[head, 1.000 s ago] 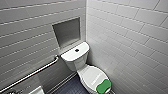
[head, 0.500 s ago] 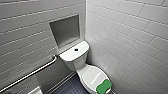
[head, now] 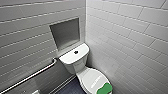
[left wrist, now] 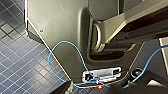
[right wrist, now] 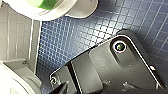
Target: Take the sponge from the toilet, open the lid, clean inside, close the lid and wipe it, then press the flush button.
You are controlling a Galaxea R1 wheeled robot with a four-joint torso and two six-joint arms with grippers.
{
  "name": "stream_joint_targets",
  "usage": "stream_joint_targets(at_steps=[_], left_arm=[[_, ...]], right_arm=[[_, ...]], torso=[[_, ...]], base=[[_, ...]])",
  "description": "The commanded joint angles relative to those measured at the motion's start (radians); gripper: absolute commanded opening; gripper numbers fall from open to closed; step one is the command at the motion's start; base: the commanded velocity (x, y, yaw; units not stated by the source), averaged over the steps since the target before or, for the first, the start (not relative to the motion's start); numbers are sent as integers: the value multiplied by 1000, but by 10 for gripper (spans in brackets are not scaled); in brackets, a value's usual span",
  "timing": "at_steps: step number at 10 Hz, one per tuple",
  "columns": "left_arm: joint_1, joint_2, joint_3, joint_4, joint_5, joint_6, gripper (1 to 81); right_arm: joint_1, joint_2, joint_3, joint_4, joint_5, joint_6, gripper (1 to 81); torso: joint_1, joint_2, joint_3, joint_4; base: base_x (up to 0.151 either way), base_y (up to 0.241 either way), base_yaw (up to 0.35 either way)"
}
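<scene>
The white toilet (head: 75,60) stands in the corner of a tiled room, low in the head view. Its oval lid (head: 91,78) is down. The green sponge (head: 105,89) lies on the lid's front edge. A round dark flush button (head: 76,52) sits on top of the tank. In the right wrist view the sponge (right wrist: 45,3) shows again on the white lid (right wrist: 58,12), above the blue floor. Both my grippers stand open, and the sponge is apart from them.
A metal grab bar (head: 30,76) runs along the left wall below a recessed niche (head: 65,32). The tiled right wall stands close beside the toilet. Dark blue mosaic floor (right wrist: 82,37) lies before the bowl. My dark base (right wrist: 107,70) and a blue cable (left wrist: 53,50) show over it.
The whole head picture has shifted slightly, so the camera has moved a little. The sponge and the lid lie as before.
</scene>
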Motion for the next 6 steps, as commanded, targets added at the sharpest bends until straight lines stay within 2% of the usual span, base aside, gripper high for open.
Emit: stream_joint_targets(at_steps=[1,2,3,4,6], left_arm=[[38,20,7,-18,78,-5,811],[49,28,3,-20,76,-5,811],[52,31,-1,-20,76,-5,811],[54,32,-4,-23,76,-5,811],[54,40,-6,-24,77,-5,811]], right_arm=[[44,-49,11,11,6,7,811],[64,-65,15,14,25,21,811],[79,-75,21,14,25,47,811],[98,-83,34,14,23,58,811],[153,-85,67,15,6,58,811]], torso=[[62,-97,-90,0],[84,-132,-123,0],[104,-163,-58,0],[126,-196,-90,0],[162,-253,-110,0]], base=[[0,0,0],[0,0,0],[0,0,0],[0,0,0],[0,0,0]])
